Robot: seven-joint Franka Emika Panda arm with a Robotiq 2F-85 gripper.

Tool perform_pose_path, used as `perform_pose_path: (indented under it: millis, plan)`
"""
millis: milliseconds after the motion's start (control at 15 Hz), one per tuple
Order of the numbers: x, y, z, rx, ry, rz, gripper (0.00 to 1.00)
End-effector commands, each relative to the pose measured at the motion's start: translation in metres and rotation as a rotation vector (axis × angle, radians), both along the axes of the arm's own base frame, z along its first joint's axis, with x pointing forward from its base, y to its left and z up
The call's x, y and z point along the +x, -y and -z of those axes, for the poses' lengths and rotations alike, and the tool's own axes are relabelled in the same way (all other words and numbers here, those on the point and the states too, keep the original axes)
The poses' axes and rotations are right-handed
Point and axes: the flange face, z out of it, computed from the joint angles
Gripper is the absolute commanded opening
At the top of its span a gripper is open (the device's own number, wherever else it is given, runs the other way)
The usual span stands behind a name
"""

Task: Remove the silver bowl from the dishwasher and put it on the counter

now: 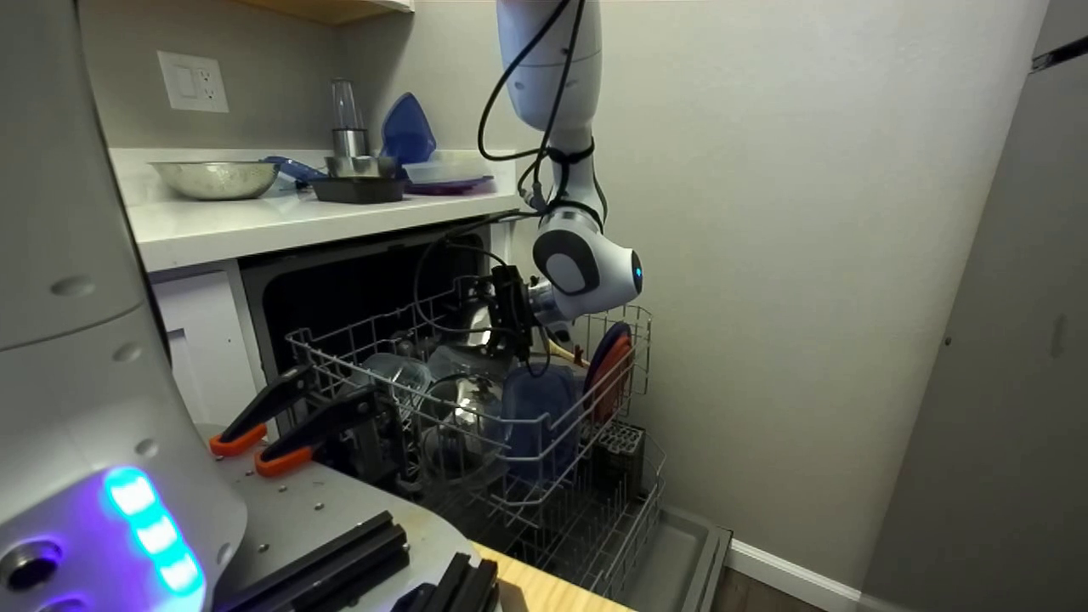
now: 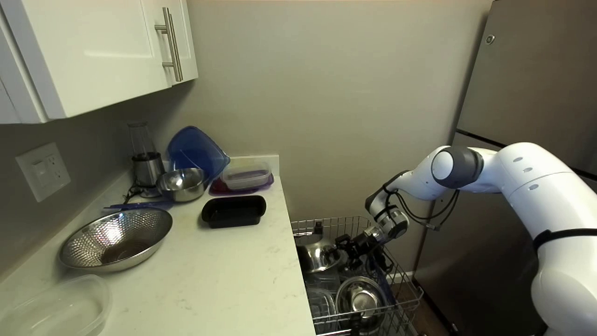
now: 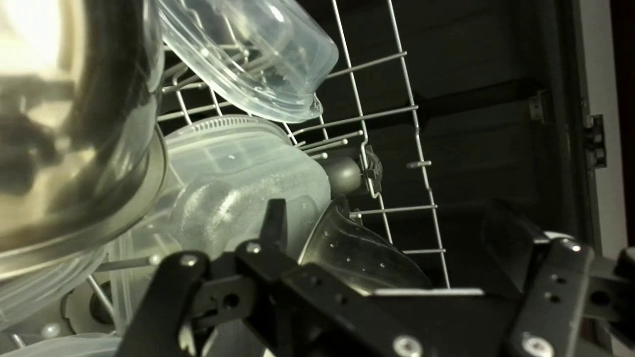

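Observation:
The silver bowl (image 1: 480,327) sits tilted in the upper rack of the dishwasher (image 1: 357,289); it also shows in an exterior view (image 2: 322,256). My gripper (image 1: 501,310) is right beside it, also seen in an exterior view (image 2: 347,252). In the wrist view my gripper (image 3: 397,230) is open, its fingers wide apart. A dark glossy curved surface (image 3: 357,253) with droplets lies between them and looks like the silver bowl; its lower part is hidden behind the gripper. I cannot tell whether the fingers touch it. The white counter (image 2: 261,270) is above the dishwasher.
A second steel bowl (image 2: 361,296) lies in the rack, close at left in the wrist view (image 3: 74,124). Clear containers (image 3: 248,173) and a blue box (image 1: 540,416) surround it. The counter holds a colander (image 2: 116,240), a steel bowl (image 2: 182,184) and a black pan (image 2: 233,211).

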Motion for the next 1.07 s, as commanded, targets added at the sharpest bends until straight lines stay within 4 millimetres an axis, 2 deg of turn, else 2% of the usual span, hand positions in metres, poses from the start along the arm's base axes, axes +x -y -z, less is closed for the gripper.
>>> perform_pose_path:
  millis: [0,533,1000]
  plan:
    - [-0.001,0.000,-0.002,-0.018,0.005,0.050,1.00]
    - [0.006,-0.011,0.008,-0.103,-0.023,0.158,1.00]
    - [0.010,-0.007,0.014,-0.203,0.001,0.322,1.00]
